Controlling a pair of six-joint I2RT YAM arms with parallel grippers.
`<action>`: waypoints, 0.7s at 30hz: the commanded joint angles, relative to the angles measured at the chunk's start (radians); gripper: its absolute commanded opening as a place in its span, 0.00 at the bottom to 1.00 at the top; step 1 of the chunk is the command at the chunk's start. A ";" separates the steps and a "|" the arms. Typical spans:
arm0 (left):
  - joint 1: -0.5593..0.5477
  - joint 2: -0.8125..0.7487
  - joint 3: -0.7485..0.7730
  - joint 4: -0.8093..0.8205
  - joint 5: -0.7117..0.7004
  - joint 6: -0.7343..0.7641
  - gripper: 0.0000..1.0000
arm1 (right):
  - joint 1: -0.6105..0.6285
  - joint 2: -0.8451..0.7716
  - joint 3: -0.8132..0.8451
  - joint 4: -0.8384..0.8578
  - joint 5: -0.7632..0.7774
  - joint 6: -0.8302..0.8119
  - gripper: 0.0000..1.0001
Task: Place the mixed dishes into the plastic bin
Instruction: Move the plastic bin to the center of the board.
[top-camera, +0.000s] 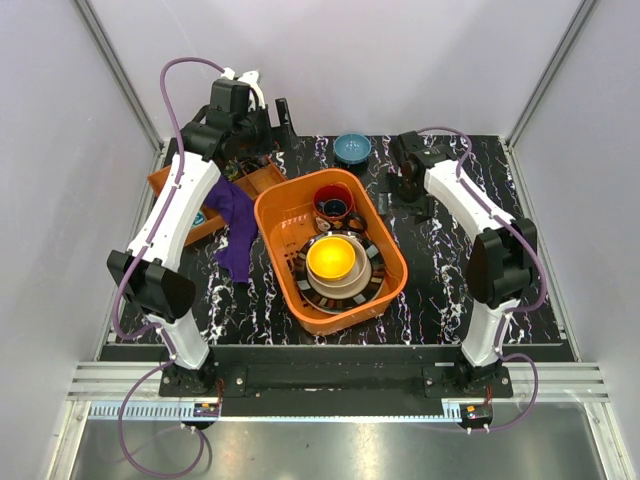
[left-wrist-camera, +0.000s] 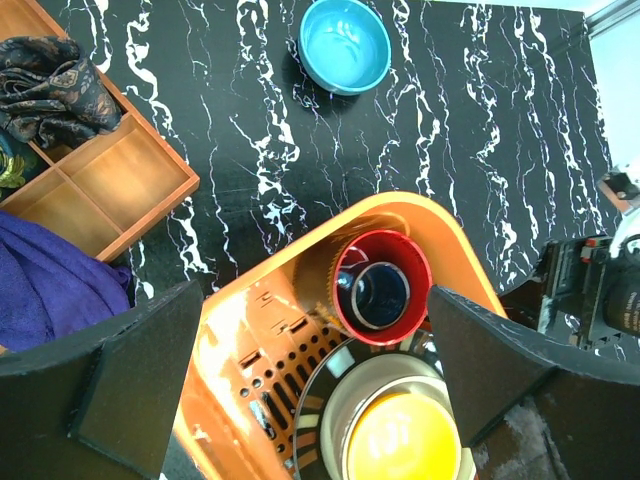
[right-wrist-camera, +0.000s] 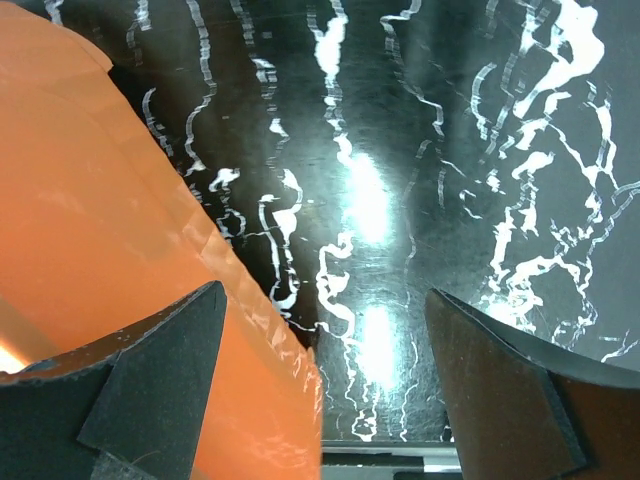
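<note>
Small round blue bowl (top-camera: 352, 148) sits on the far surface (top-camera: 450, 290), outside the bright orange plastic bin (top-camera: 268, 225); left claw (left-wrist-camera: 315, 378) and right claw (right-wrist-camera: 322, 390) hang spread, empty; fetching it seems next.

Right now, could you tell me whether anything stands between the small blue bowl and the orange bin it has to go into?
Nothing visible does. The small blue bowl stands alone beyond the far rim of the plastic bin, with only bare table between them. Inside that end sits the red mug.
</note>
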 joint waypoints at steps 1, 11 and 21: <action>0.003 -0.025 0.039 0.027 -0.002 0.023 0.99 | 0.097 0.040 0.046 -0.049 -0.093 -0.038 0.91; 0.006 -0.008 0.099 -0.012 -0.005 0.048 0.99 | 0.050 0.120 0.173 -0.010 0.031 0.049 0.92; 0.011 -0.028 0.062 -0.050 0.019 0.039 0.99 | 0.004 0.422 0.550 0.113 0.024 0.109 0.91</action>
